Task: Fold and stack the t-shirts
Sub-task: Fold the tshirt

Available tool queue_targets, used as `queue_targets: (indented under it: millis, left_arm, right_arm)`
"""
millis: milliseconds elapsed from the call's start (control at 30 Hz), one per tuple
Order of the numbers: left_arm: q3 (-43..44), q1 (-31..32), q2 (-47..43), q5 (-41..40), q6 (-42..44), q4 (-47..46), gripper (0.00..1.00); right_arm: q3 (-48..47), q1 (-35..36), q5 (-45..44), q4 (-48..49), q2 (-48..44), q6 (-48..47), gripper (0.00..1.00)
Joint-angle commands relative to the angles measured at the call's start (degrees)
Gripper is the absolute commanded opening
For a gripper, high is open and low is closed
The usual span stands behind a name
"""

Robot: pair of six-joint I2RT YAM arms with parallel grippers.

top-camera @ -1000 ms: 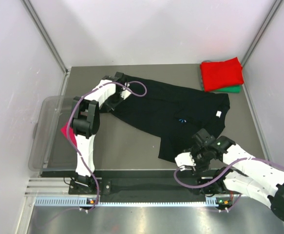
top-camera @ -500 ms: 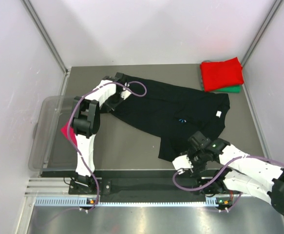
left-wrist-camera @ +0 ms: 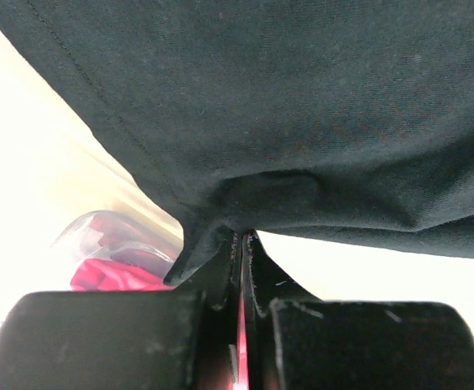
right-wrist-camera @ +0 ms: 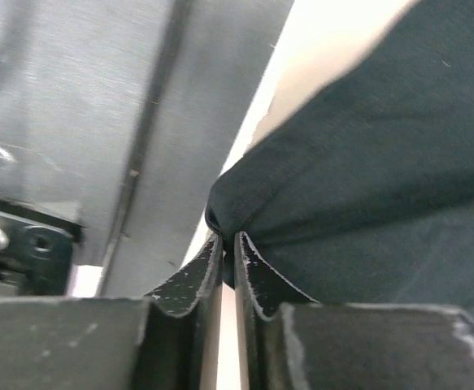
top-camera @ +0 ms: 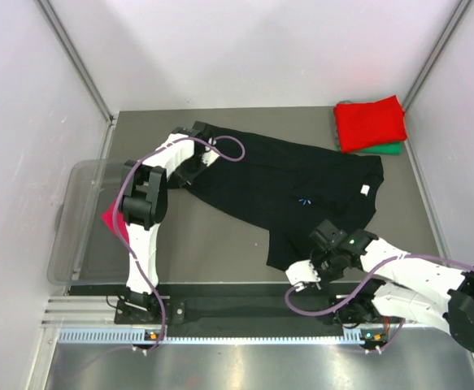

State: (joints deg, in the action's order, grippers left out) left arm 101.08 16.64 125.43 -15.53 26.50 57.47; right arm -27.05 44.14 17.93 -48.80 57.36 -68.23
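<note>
A black t-shirt [top-camera: 285,179] lies spread across the table, with a white neck label [top-camera: 364,190] and a small light-blue print [top-camera: 304,201]. My left gripper [top-camera: 190,172] is shut on the shirt's far-left edge; in the left wrist view the cloth [left-wrist-camera: 302,106] bunches into the closed left gripper [left-wrist-camera: 242,240]. My right gripper [top-camera: 300,273] is shut on the shirt's near hem at the front table edge; in the right wrist view a fold of the black cloth [right-wrist-camera: 367,179] sits pinched in the right gripper [right-wrist-camera: 228,244]. A folded red t-shirt [top-camera: 371,122] lies on a green one [top-camera: 388,149] at the back right.
A clear plastic bin [top-camera: 74,219] stands at the table's left side with a magenta t-shirt [top-camera: 113,219] in it, also seen as magenta cloth [left-wrist-camera: 115,272] from the left wrist. Grey walls enclose the table. A metal rail [right-wrist-camera: 74,122] runs below the front edge.
My right gripper has shut on the black t-shirt's near hem and shifted slightly left along the front edge. The left arm and the shirt's far side have not moved.
</note>
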Motion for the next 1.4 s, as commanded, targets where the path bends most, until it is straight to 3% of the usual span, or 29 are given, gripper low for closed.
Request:
queue_targets:
  millis: [0, 233, 733, 1100, 1367]
  left_arm:
    - [1.66, -0.12, -0.62, -1.08, 0.39, -0.7, 0.0]
    - [6.76, 0.06, -0.44, -2.22, 3.46, 1.68, 0.0]
    - [13.53, 2.78, 2.1, -5.56, 10.41, 0.71, 0.0]
    - [27.94, 3.92, 11.76, -7.58, 12.96, -2.62, 0.0]
    - [28.03, 4.01, 12.83, -9.78, 14.46, -7.72, 0.0]
  right_arm:
    - [-4.31, -0.02, -1.93, 0.38, -2.85, 0.72, 0.06]
    - [-12.5, -5.28, -3.51, -6.04, -7.35, 1.87, 0.03]
    - [-19.97, -26.2, -3.87, -1.32, -10.78, 9.68, 0.0]
    - [-25.94, -35.61, -5.19, 8.89, -0.43, 16.98, 0.0]
    - [-34.55, -43.52, -3.26, 15.66, 12.5, 20.06, 0.0]
